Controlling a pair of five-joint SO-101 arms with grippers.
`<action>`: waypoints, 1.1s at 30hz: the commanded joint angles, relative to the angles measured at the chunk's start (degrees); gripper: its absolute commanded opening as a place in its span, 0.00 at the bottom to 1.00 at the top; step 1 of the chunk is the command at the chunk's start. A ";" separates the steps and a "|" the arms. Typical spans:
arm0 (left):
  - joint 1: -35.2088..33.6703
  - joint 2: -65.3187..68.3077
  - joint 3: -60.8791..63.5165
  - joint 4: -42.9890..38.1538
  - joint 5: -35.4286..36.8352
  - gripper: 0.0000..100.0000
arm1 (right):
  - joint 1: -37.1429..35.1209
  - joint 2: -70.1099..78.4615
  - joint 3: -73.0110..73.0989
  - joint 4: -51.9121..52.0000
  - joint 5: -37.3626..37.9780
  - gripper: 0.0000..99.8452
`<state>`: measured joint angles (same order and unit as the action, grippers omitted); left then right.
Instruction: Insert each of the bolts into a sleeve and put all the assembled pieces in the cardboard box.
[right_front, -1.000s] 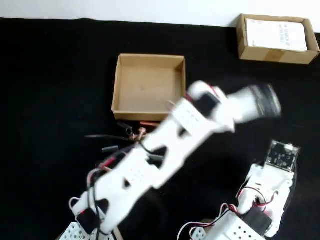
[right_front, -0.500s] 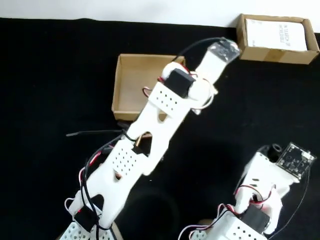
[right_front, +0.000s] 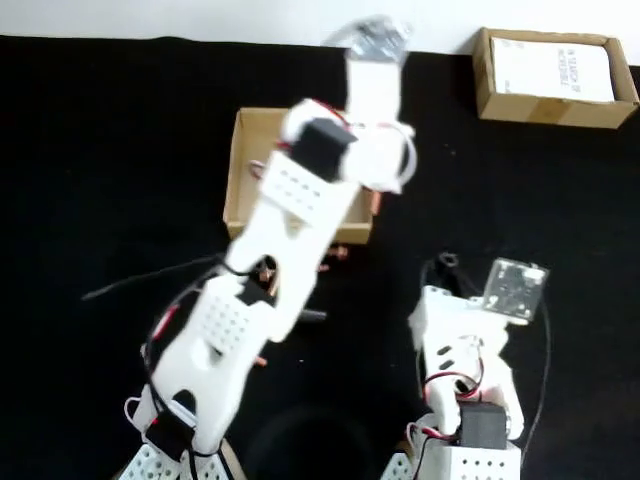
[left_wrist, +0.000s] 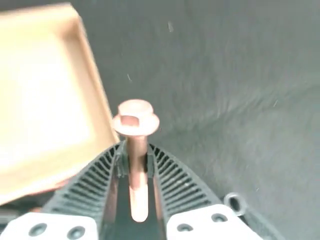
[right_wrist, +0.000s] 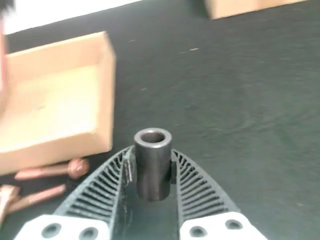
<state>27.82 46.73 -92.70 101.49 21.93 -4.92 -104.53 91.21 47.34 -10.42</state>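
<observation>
The left gripper (left_wrist: 134, 160) is closed on the shank of a copper bolt (left_wrist: 135, 125). The bolt's long axis runs along the fingers, with the head out past the fingertips. The right gripper (right_wrist: 152, 170) clamps a dark sleeve (right_wrist: 152, 160), its open bore facing away from the wrist. In the high view the bolt hangs at 3 o'clock of the cardboard box (right_front: 232, 170), and the right arm (right_front: 460, 350) is near, at about 5 o'clock from the bolt. I judge that the two axes must first be lined up.

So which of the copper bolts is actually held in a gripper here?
The bolt clamped in the left gripper, head sticking out; the other bolts lie loose on the table beside the cardboard box.
</observation>
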 joint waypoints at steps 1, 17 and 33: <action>-4.79 -9.27 -2.24 0.18 -2.20 0.01 | -2.68 -0.04 -3.30 -0.84 -0.44 0.01; -11.91 -44.97 30.20 0.35 -9.67 0.01 | -3.03 -0.04 -2.68 1.01 4.04 0.01; -10.59 -99.65 123.30 -40.09 -9.41 0.01 | -11.82 -0.31 7.34 -13.32 4.04 0.01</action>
<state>16.48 -45.14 15.43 76.09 12.79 -14.24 -104.44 95.69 39.43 -6.81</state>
